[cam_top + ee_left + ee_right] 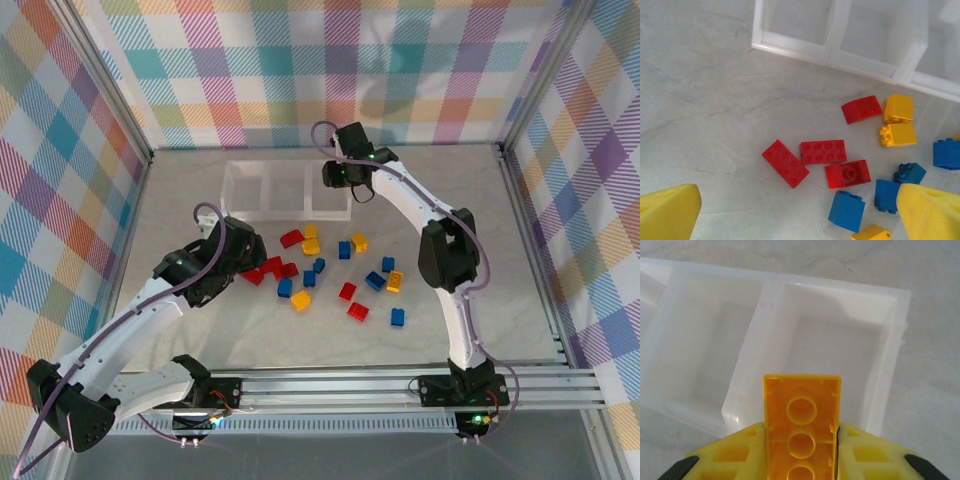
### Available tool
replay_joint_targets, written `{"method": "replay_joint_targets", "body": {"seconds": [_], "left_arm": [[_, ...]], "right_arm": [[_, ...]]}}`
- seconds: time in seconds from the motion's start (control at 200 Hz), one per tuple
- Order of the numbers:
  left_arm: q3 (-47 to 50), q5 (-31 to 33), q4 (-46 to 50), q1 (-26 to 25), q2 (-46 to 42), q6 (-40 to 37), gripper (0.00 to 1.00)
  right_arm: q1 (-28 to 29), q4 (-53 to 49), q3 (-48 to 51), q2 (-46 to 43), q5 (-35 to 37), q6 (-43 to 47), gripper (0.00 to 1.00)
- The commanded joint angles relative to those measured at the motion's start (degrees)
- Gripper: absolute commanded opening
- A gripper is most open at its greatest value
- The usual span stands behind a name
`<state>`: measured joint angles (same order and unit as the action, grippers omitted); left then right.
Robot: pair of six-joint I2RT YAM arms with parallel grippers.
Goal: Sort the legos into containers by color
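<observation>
Top external: the right gripper [338,176] hangs over the tray [285,214], above its right-end compartment. Its jaw spread can't be read from here. The tray sits at the far side of the table [180,200], with three compartments in a row. The left gripper [243,262] is raised at the left edge of the legos [344,250]. These lie loose on the table in front of the tray, between the two arms, with red, blue and yellow mixed together.

Left wrist: the left gripper [799,200] is spread wide. Its yellow fingers [670,212] sit at the bottom corners, holding nothing and touching nothing. Between and beyond them are three red bricks [823,151] close together, two side by side and one angled just to their left. A fourth red brick [861,109] lies nearer the tray. Two yellow bricks [897,135] lie one behind the other, just right of it. Blue bricks [847,211] cluster by the right finger, and one more blue is at the right edge. The tray rim [795,47] runs across the top, apart from the bricks.

Right wrist: the right gripper [801,440] pinches a yellow brick [801,410]. The brick's hollow underside faces the camera, and a yellow finger [740,452] sits against each side of it. The brick sticks out forward over the near wall of the tray's [895,355] end compartment. A divider wall [760,340] separates that compartment from the next one on the left.
</observation>
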<state>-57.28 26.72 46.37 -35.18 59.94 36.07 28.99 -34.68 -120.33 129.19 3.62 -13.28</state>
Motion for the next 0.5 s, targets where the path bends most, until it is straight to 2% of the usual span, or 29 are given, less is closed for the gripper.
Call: {"method": "replay_joint_targets", "body": {"seconds": [0.0, 0.125, 0.26, 0.36, 0.435, 0.495], "left_arm": [[-0.4, 1.1, 5.0, -0.7, 0.7, 5.5, 1.00], [3.2, -1.3, 3.7, -0.7, 2.6, 10.7, 0.97], [7.0, -4.0, -0.7, -0.6, 5.9, 13.0, 0.92], [6.4, -4.1, -1.5, -0.6, 10.1, 10.2, 0.91], [5.8, -4.8, -2.2, -0.5, 12.9, 7.0, 0.93], [5.3, -5.3, -2.2, -0.5, 15.1, 6.1, 0.99]], "right_arm": [[0.1, -5.0, -6.9, 3.8, 0.0, 1.7, 0.51], [0.1, -6.1, -6.9, 2.6, -0.1, 2.3, 0.68], [0.1, -3.4, 1.5, -4.0, -0.8, 2.4, 0.71], [0.2, -0.8, 10.1, -10.7, -1.0, 2.5, 0.72], [0.1, 1.0, 16.9, -16.2, -1.7, 2.3, 0.74], [0.2, 2.4, 21.7, -20.2, -1.9, 2.0, 0.76]]}}
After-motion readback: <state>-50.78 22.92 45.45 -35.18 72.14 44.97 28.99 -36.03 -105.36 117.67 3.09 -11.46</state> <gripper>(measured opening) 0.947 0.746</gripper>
